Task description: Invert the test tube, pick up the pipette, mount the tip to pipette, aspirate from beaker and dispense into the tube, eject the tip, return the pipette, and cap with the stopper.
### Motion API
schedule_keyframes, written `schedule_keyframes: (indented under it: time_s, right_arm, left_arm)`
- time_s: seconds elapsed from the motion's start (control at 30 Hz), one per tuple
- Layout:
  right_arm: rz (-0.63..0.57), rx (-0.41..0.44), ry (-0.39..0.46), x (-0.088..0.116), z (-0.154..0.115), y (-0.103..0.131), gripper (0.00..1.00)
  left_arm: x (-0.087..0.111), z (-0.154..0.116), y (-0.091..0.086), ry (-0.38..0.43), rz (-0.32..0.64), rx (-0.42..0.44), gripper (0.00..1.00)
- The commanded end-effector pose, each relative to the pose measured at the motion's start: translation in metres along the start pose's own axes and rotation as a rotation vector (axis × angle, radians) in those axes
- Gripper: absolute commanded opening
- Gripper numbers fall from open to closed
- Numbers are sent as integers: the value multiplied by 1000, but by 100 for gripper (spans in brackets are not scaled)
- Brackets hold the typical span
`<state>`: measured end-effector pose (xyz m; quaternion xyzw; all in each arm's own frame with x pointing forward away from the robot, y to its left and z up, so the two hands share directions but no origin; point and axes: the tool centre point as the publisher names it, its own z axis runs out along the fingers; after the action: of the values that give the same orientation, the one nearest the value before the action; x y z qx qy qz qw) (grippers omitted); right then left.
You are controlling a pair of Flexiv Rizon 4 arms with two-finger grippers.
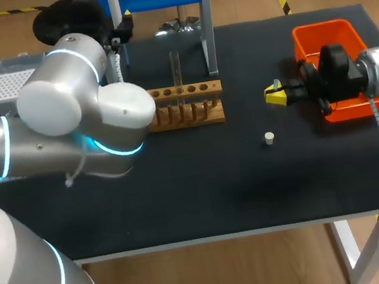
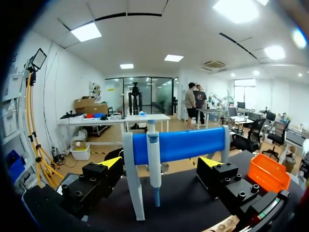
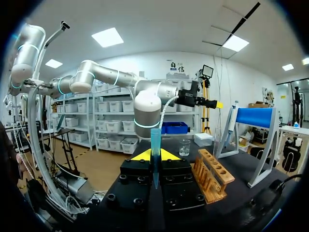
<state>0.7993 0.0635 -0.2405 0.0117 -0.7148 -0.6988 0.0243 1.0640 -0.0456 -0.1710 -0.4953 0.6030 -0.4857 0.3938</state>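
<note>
A: Left gripper [image 2: 160,163]?
B: Wide open, nothing in it. One finger on each side of the pipette [image 2: 153,154], neither touching. The pipette hangs upright on the blue stand [image 2: 193,144], at the far side of the table [image 1: 205,197].
A: Right gripper [image 3: 154,155]?
B: Closed on a blue pipette tip [image 3: 155,137]. Both yellow ends pinch it from two sides, and it's upright with the narrow end down. In the head view this gripper is over the table's right part, between the wooden rack [image 1: 186,107] and the orange bin [image 1: 327,34].
A: Test tube?
B: The test tube [image 1: 175,65] is upright in the rack, mid table, nobody touching it.
A: Stopper?
B: The white stopper [image 1: 269,138] is lying on the table, nearer the front edge than the right gripper and apart from it.
A: Beaker?
B: The beaker [image 3: 184,147] is standing past the rack, towards the table's left end. Can't tell what's in it.
A: Anything else?
B: Tip box [image 1: 6,87], far left corner.
</note>
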Motion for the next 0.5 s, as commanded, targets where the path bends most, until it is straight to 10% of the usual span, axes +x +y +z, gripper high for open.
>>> schedule_keyframes:
  time_s: [0.03, 0.5]
  right_arm:
    - [0, 1, -1, 1, 0, 0, 0]
    - [0, 1, -1, 1, 0, 0, 0]
  left_arm:
    - [5, 17, 0, -48, 1, 3, 100]
    - [3, 49, 4, -37, 21, -41, 100]
